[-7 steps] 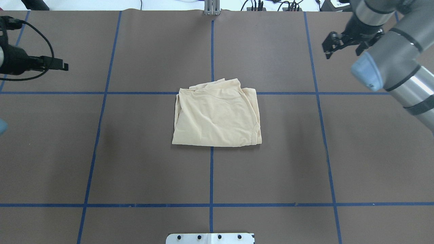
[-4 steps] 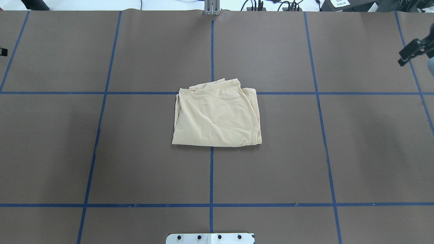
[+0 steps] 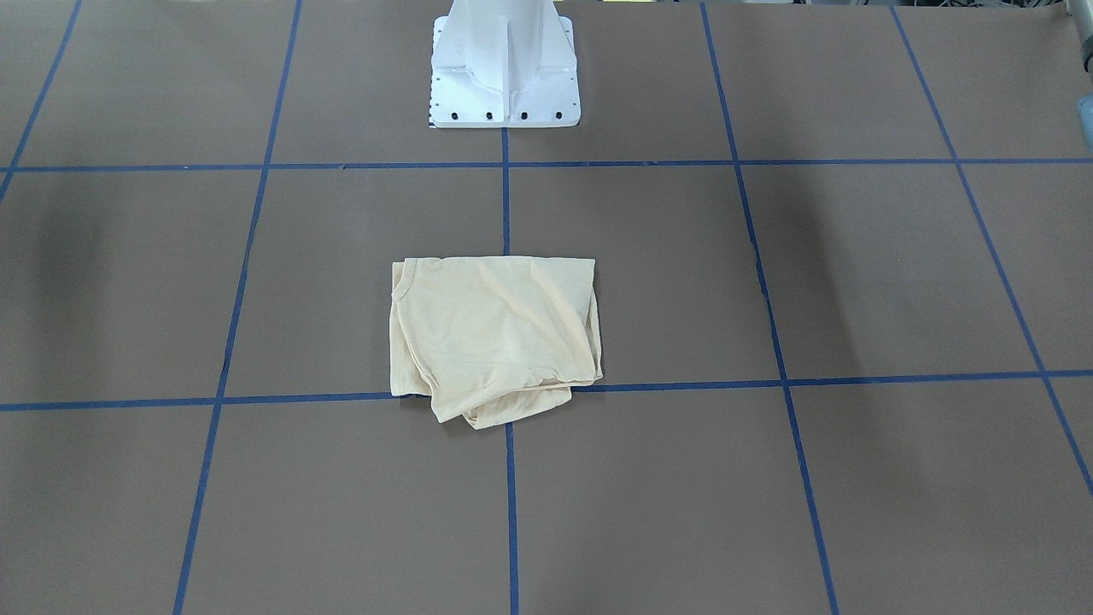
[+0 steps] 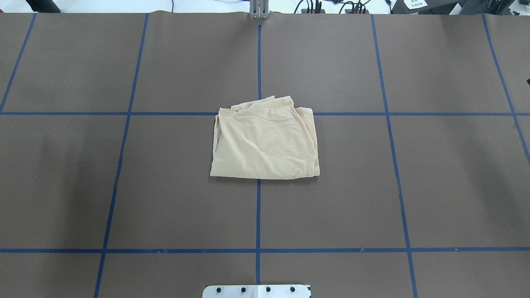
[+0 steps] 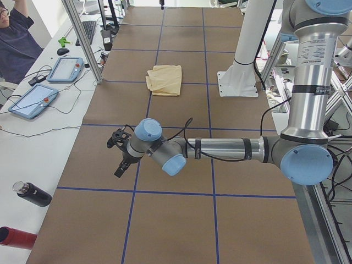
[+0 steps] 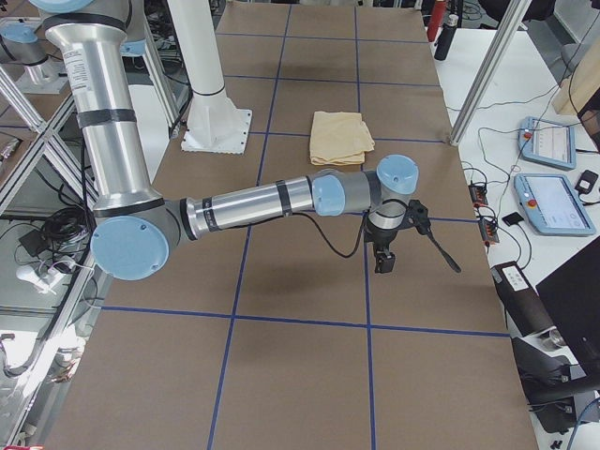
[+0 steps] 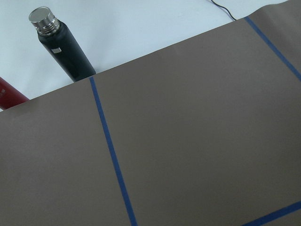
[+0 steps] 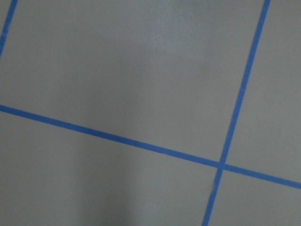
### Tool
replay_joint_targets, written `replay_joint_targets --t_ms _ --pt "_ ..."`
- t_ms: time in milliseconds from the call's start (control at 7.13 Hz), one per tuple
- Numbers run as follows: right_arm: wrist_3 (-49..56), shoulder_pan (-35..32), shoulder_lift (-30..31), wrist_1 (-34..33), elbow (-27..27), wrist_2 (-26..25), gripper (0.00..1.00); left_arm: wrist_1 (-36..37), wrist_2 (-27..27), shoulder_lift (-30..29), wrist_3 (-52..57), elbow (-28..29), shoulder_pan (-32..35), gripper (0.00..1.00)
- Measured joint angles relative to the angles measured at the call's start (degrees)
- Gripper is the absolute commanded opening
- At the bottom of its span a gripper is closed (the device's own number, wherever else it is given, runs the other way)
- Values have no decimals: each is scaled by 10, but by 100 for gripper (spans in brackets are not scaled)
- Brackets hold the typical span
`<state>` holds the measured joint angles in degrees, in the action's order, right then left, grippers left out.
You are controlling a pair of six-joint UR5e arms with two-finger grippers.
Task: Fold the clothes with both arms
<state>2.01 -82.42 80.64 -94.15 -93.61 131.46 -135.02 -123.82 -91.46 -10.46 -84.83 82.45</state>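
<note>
The pale cream-yellow shirt (image 4: 265,140) lies folded into a rough rectangle at the middle of the brown table; it also shows in the front view (image 3: 495,333) and both side views (image 5: 165,80) (image 6: 340,138). Its print and neck label are hidden. My left gripper (image 5: 118,157) hangs over the table's left end, far from the shirt. My right gripper (image 6: 384,253) hangs over the right end, also far from it. Both show only in the side views, and both are open. Neither holds cloth.
The white pedestal base (image 3: 504,77) stands at the robot's side of the table. A black bottle (image 7: 63,47) and a red bottle (image 5: 14,237) lie off the far side, near the left end. Tablets (image 5: 66,69) (image 6: 548,141), cables and an operator (image 5: 14,38) are along the far side.
Both arms have swung outward and left the overhead view, the left one to the left, the right one to the right. The shirt has not moved.
</note>
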Motion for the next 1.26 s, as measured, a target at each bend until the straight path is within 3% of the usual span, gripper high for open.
replay_joint_targets --t_ms 421,701,1262 --pt "-1 -26 55 31 8 -21 100 29 2 9 16 4 10 100" --pt "-1 -34 83 39 8 -22 100 104 2 10 58 -8 22 100" --pt "-2 -50 109 44 8 -12 100 419 -13 10 168 -112 44 100"
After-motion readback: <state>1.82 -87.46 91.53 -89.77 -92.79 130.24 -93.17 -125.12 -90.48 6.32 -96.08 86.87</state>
